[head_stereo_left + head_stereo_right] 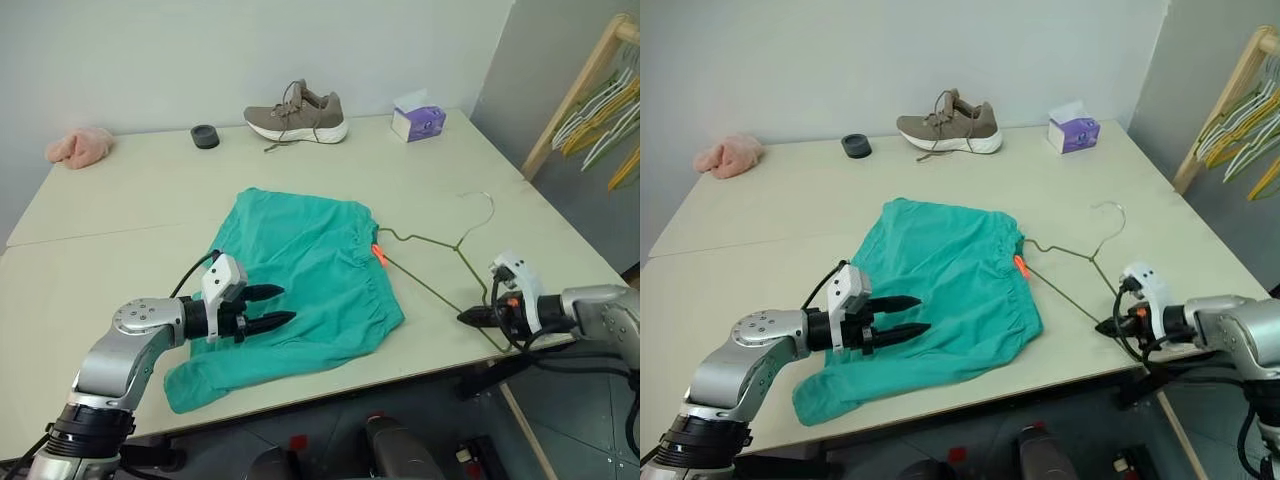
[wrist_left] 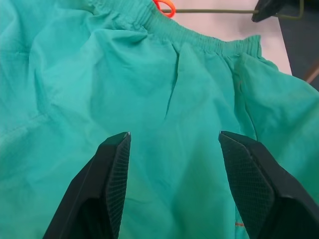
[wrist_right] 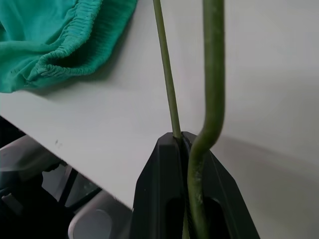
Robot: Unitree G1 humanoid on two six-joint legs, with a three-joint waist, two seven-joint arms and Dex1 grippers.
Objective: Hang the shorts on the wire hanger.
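Observation:
The teal-green shorts [image 1: 300,280] lie spread flat on the table, elastic waistband [image 2: 199,37] and orange drawstring [image 1: 379,254] toward the right. My left gripper [image 1: 277,306] hovers open just over the shorts' lower left part, nothing between its fingers [image 2: 112,174]. The olive wire hanger [image 1: 440,270] lies on the table to the right of the shorts, hook [image 1: 482,205] pointing away, one end slipped under the waistband. My right gripper [image 1: 468,317] is shut on the hanger's near corner [image 3: 192,149] by the table's front edge.
A brown shoe [image 1: 297,114], a black round lid [image 1: 205,136] and a purple tissue box [image 1: 418,119] stand along the table's [image 1: 120,200] far edge; a pink cloth [image 1: 78,146] lies far left. A wooden rack [image 1: 590,75] with several hangers stands to the right.

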